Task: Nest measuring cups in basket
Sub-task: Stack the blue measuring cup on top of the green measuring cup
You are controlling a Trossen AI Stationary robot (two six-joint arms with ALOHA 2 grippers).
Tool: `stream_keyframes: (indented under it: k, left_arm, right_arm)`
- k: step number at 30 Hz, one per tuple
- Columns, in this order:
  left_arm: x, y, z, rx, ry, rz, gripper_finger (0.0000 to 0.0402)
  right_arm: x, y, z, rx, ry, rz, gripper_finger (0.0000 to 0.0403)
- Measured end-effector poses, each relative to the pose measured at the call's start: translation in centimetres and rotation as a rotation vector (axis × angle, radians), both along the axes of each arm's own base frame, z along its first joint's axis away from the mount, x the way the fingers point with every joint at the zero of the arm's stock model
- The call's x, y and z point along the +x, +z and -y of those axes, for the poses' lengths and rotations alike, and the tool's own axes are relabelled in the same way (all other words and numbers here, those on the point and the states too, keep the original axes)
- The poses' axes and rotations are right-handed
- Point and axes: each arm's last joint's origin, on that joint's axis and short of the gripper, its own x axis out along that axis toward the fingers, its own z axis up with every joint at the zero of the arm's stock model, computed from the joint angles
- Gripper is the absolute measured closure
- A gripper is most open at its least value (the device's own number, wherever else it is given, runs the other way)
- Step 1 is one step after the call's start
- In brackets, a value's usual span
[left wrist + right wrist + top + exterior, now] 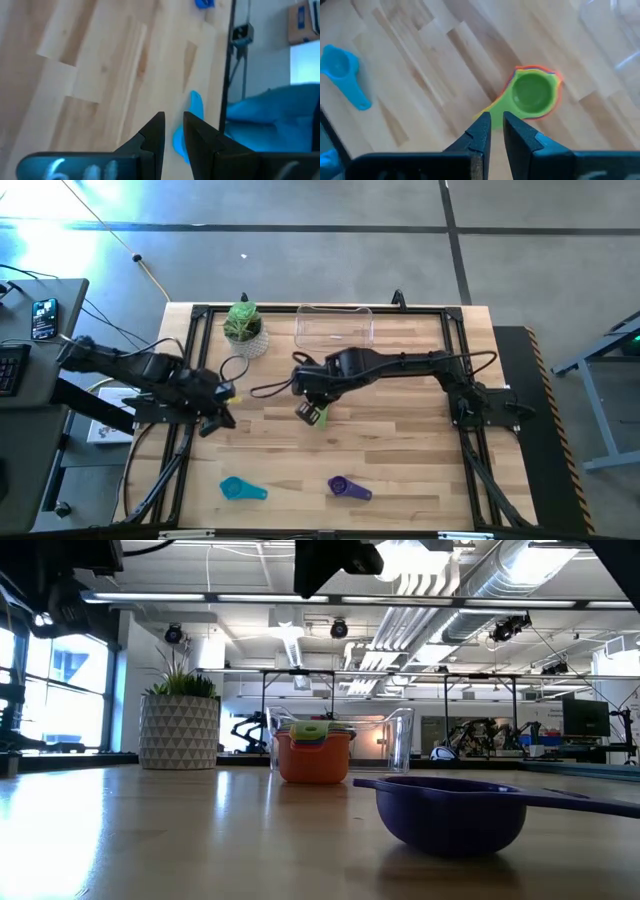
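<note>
The right gripper [492, 131] hangs over the middle of the wooden table [400, 470], its two dark fingers [479, 134] nearly together, with only a narrow slit between them. They are well above the green handle of the nested stack of plastic measuring cups [532, 94] and do not pinch that handle. The stack shows a green cup innermost, with yellow, orange and red rims around it, and from table height it stands on the tabletop [313, 752] in front of the clear rectangular plastic basket [334, 326].

The left gripper [172, 137] moves near the table's left edge, its fingers a small way apart and gripping nothing.

A teal plastic measuring cup [240, 489] and a purple plastic measuring cup [347, 488] lie apart near the table's front edge. A white patterned pot with a green plant [244, 328] stands left of the basket. No legible writing appears.
</note>
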Motion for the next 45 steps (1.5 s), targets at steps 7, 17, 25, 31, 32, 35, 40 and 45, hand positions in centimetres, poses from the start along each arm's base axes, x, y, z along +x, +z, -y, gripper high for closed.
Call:
stream_keyframes:
  k: [7,17,25,31,32,35,40,45]
  left_arm:
    - [-0.3,0.2,2.4,0.007,-0.091,0.038,0.0342]
    - [0.6,-0.4,6.5,-0.02,-0.241,0.048,0.0342]
    - [1.2,-2.4,8.7,0.004,-0.257,-0.089,0.0341]
    - [1.5,-3.3,9.3,-0.02,-0.219,-0.187,0.0341]
    - [1.5,-3.4,9.4,-0.023,-0.214,-0.2,0.0341]
    - [1.8,-3.7,9.7,-0.039,-0.212,-0.221,0.0341]
    - [2.3,-4.5,10.3,-0.059,-0.22,-0.275,0.0341]
    - [2.5,-5.1,10.5,-0.028,-0.198,-0.296,0.0341]
  right_arm:
    - [-0.7,0.6,1.2,-0.027,0.019,-0.024,0.0363]
    - [-0.7,0.6,2.0,-0.072,0.023,-0.036,0.0363]
    - [-0.8,0.6,2.0,-0.075,0.029,-0.041,0.0363]
    - [-0.8,0.6,2.0,-0.092,0.024,-0.042,0.0363]
    - [-0.8,0.6,2.0,-0.094,0.024,-0.042,0.0363]
    - [-0.8,0.6,1.9,-0.098,0.023,-0.043,0.0363]
    - [-0.8,0.6,1.9,-0.098,0.024,-0.046,0.0363]
    - [-0.9,0.5,1.9,-0.101,0.032,-0.056,0.0363]
